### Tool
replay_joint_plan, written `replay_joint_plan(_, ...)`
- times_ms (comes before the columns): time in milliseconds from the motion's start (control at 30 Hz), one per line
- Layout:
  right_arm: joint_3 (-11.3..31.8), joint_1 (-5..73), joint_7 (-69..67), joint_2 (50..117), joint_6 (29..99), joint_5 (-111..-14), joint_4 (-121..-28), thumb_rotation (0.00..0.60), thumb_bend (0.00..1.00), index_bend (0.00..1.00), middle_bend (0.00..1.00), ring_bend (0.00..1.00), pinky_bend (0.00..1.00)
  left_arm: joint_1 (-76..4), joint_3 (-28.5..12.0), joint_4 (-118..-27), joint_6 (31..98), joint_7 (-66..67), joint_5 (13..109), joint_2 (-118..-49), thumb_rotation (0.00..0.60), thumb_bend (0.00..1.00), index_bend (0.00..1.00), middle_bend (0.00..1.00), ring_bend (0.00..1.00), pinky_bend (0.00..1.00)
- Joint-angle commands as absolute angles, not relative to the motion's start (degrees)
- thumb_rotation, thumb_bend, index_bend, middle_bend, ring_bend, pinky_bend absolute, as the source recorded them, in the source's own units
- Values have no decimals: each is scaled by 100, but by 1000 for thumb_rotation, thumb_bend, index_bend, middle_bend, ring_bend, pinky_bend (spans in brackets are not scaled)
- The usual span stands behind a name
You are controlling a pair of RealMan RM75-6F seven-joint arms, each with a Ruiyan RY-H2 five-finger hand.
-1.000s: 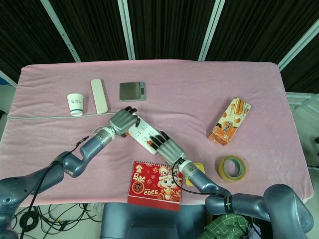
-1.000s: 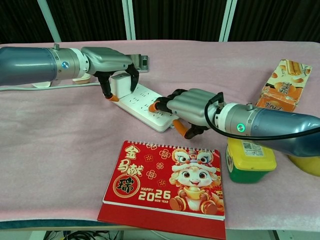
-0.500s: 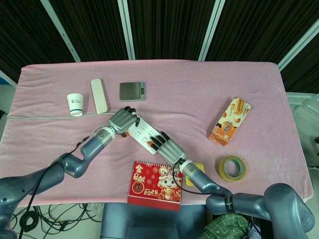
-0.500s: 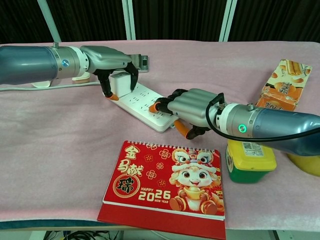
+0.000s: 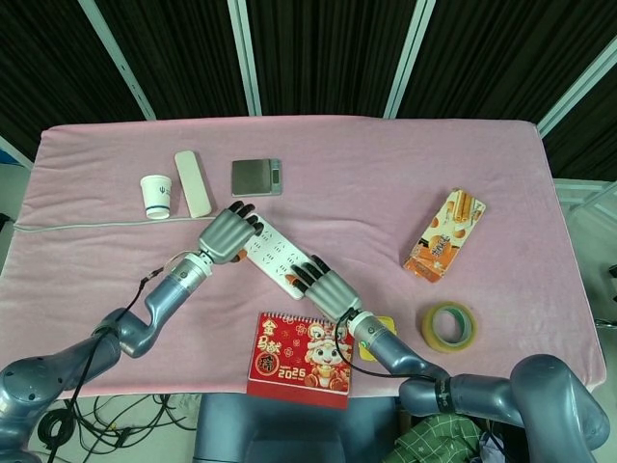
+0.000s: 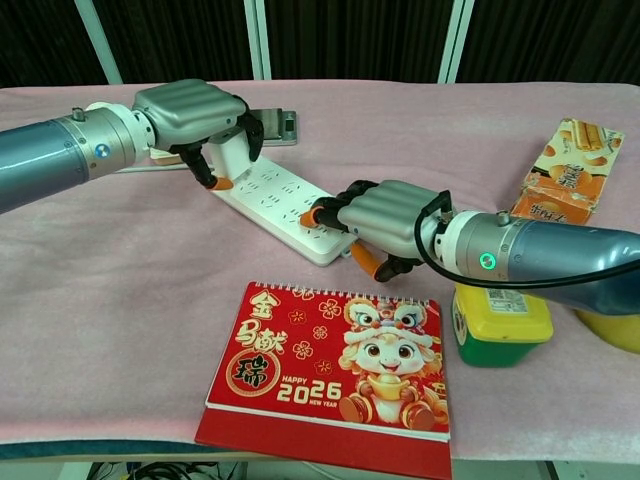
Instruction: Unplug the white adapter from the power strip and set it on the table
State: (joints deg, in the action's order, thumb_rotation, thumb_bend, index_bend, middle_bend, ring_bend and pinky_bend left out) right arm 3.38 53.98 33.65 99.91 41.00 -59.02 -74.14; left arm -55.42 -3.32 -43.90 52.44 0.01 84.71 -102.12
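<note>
Here the left hand [image 6: 190,112] gripped the white adapter [image 6: 232,152], fingers closed round it, at the far end of the power strip [image 6: 275,205]; whether its prongs remained in the socket could not be told. The right hand [image 6: 385,220] pressed down on the strip's near end, fingers curled over its edge, holding nothing else. The strip lay diagonally on the pink table cover [image 5: 386,174]. A red 2026 calendar [image 6: 330,360] stood just in front, with a yellow-lidded green container [image 6: 500,315] beside it. A paper cup [image 5: 156,195] and a white remote-like bar [image 5: 192,183] sat close together.
</note>
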Motion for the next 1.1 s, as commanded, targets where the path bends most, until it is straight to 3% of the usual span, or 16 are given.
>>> replay_joint_plan(33, 329, 5411, 3395, 9981, 4089, -5871, -7418, 600, 744, 326, 221, 183, 46, -5450, -205, -4108, 5499, -340, 8673, -10367, 600, 637, 635, 598, 176, 240)
replay_joint_plan(233, 342, 5426, 3446, 9960, 4136, -5796, -7456, 600, 743, 327, 220, 184, 46, -5431, -248, -3720, 5978, -891, 8848, -10522, 600, 636, 635, 597, 176, 245)
replay_joint_plan(433, 465, 5397, 3410, 9975, 4461, -5930, -7511, 600, 707, 276, 155, 164, 46, -5479, -454, -3959, 6235, -1179, 8815, -10229, 600, 624, 614, 591, 168, 233)
replay_joint_plan(600, 750, 5321, 3351, 10037, 5081, -6114, -7545, 600, 673, 185, 114, 114, 46, -5313, -449, -4952, 5940, -1350, 8613, -9619, 600, 597, 575, 564, 142, 177)
replay_joint_plan(767, 1051, 5211, 3414, 9865, 5640, -6119, -7801, 600, 655, 176, 113, 111, 46, -4956, -380, -6204, 5845, -1433, 8355, -8894, 600, 559, 564, 545, 134, 159)
replay_joint_plan(933, 1173, 5018, 3521, 9287, 5893, -5985, -8341, 600, 640, 174, 112, 111, 46, -4514, -83, -7070, 5821, -1465, 8218, -8325, 600, 516, 514, 492, 92, 78)
replay_joint_plan(1100, 1071, 4691, 3480, 8617, 6056, -5893, -8799, 600, 640, 173, 107, 101, 46, -4043, 277, -7390, 6047, -1491, 8289, -8090, 600, 499, 488, 458, 72, 74)
